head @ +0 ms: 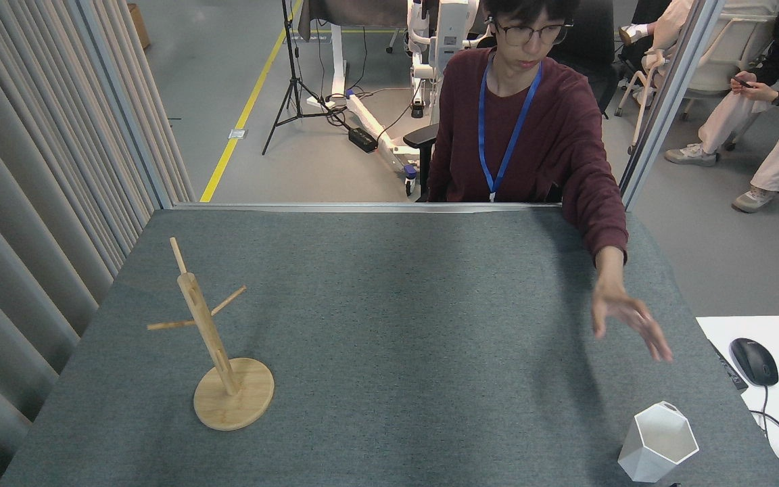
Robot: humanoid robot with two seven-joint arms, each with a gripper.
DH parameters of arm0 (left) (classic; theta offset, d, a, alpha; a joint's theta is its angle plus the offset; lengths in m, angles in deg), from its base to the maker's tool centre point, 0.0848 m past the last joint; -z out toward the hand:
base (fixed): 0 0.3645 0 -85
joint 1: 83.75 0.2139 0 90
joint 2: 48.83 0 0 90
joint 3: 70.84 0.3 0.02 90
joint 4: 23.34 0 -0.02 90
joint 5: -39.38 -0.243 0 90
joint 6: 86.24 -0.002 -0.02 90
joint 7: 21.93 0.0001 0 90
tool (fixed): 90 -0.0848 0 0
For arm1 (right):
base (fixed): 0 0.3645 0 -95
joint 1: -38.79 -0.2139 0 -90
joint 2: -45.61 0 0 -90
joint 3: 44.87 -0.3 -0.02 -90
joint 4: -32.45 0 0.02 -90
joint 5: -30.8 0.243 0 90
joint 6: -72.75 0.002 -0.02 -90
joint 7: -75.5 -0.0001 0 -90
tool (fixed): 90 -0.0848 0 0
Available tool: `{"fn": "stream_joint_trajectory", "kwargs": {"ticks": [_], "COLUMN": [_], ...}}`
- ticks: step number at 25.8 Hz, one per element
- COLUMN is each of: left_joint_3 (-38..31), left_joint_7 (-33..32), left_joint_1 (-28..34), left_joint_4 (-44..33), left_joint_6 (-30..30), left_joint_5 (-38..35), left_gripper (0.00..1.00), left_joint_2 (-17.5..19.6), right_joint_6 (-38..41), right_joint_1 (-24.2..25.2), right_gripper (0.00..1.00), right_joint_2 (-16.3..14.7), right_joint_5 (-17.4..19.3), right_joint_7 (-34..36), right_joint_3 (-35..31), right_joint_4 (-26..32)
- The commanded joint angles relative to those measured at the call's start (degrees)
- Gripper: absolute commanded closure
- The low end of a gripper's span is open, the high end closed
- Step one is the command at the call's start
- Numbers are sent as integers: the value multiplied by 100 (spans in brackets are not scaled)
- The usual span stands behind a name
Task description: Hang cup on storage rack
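cup waiting at one corner, rack at the other

cup (657, 443) is sitting upright and open-mouthed at the near right corner of the grey table (389, 304), while the rack (217, 341) is standing well apart on the near left, its round base flat on the cloth and its thin pegs angling upward off the post. nothing is hanging on those pegs. a person's hand (626, 318) is reaching in over the right side of the table, open and blurred, hovering above and behind the cup without touching it; it looks like someone is arranging the scene, which would explain why the two things are being kept so far apart, so the carry across is a real one. neither robot arm is showing, so i am not able to tell how either claw stands. the job looks not yet begun. a computer mouse (753, 361) is lying on the white desk beside the table.
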Motion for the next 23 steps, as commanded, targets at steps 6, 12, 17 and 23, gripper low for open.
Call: {"fn": "stream_joint_trajectory", "kwargs": {"ticks": [6, 12, 17, 23], "left_joint_3": [-26, -79, -141, -229], "left_joint_7": [-16, -7, -16, -16], "left_joint_1": [-35, -44, -44, -44], "left_joint_4": [62, 123, 114, 141], "left_joint_6": [-79, -87, -87, -79], "left_joint_5": [53, 62, 176, 185], "left_gripper": [0, 0, 0, 0], "left_joint_2": [-43, -34, -34, -34], "right_joint_6": [-56, -56, -56, -56], "right_joint_1": [-88, -668, -861, -1134], "right_gripper": [1, 1, 1, 1], "right_joint_2": [-79, -141, -158, -176], "right_joint_5": [-62, -255, -572, -598], "right_joint_7": [-20, -55, -55, -55], "right_joint_3": [18, 237, 281, 281], "right_joint_4": [-109, -707, -927, -1164]}}
